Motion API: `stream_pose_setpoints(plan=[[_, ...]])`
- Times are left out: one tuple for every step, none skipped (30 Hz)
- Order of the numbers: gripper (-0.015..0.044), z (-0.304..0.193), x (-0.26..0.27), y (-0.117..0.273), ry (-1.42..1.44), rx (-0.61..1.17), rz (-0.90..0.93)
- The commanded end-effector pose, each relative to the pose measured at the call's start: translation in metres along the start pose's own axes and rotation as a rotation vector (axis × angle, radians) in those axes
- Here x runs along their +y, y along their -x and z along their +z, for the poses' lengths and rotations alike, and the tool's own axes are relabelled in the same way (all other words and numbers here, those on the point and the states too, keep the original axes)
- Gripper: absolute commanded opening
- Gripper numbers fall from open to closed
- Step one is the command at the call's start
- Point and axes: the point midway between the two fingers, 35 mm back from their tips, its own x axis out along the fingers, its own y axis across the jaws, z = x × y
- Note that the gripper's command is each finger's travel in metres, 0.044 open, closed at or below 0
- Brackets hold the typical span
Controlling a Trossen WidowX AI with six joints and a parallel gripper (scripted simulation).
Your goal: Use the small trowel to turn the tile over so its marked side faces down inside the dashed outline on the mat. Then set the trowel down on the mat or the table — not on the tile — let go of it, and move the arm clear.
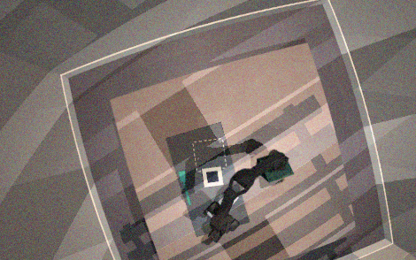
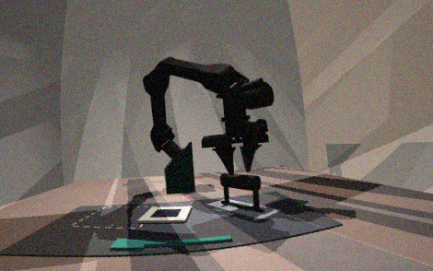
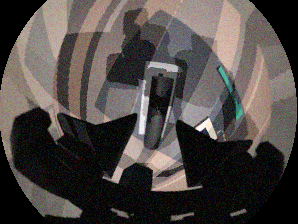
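Note:
The small trowel point(image 2: 239, 182) point(image 3: 155, 128) stands on the mat, plate down, with its black bar handle raised on two posts. My gripper point(image 2: 240, 172) point(image 3: 157, 119) is open, pointing down just above the handle, with nothing between its fingers. In the wrist view the handle runs lengthwise between the fingertips. The tile point(image 1: 212, 177) point(image 2: 166, 213) point(image 3: 207, 123), pale with a dark square showing on top, lies flat on the mat just outside the dashed outline point(image 1: 194, 155) point(image 2: 106, 227). My arm hides most of the trowel in the top view; a finger hides part of the tile in the wrist view.
A flat teal tool point(image 1: 182, 178) point(image 2: 133, 244) point(image 3: 238, 109) lies near the edge of the dark mat point(image 1: 176, 146) point(image 2: 45, 237), to one side of the tile. My arm's base point(image 1: 281, 173) point(image 2: 180, 172) stands on the table beyond the mat. Patchy shadows cross the table and mat.

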Motion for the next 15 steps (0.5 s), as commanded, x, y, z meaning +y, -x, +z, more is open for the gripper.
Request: stream_pose_setpoints(plan=[[0.0270, -0.002, 0.001, -0.010, 0.009, 0.011, -0.007], [0.0270, -0.002, 0.001, -0.012, 0.009, 0.011, -0.007], [0.0270, -0.003, 0.001, -0.014, 0.009, 0.011, -0.007], [0.0270, -0.003, 0.000, -0.015, 0.009, 0.011, -0.007], [0.0270, -0.003, 0.000, -0.017, 0.009, 0.011, -0.007], [0.0270, -0.003, 0.000, -0.018, 0.009, 0.011, -0.007], [0.0270, -0.003, 0.000, -0.020, 0.009, 0.011, -0.007], [0.0270, -0.003, 0.000, -0.022, 0.009, 0.011, -0.007], [0.0270, -0.003, 0.000, -0.023, 0.009, 0.011, -0.007], [0.0270, -0.003, 0.000, -0.025, 0.009, 0.011, -0.007], [0.0270, -0.003, 0.000, -0.026, 0.009, 0.011, -0.008], [0.0270, -0.003, 0.000, -0.028, 0.009, 0.012, -0.008], [0.0270, -0.003, 0.000, -0.028, 0.009, 0.012, -0.008], [0.0270, -0.003, 0.000, -0.029, 0.009, 0.012, -0.008], [0.0244, -0.003, 0.000, -0.029, 0.009, 0.012, -0.008]])
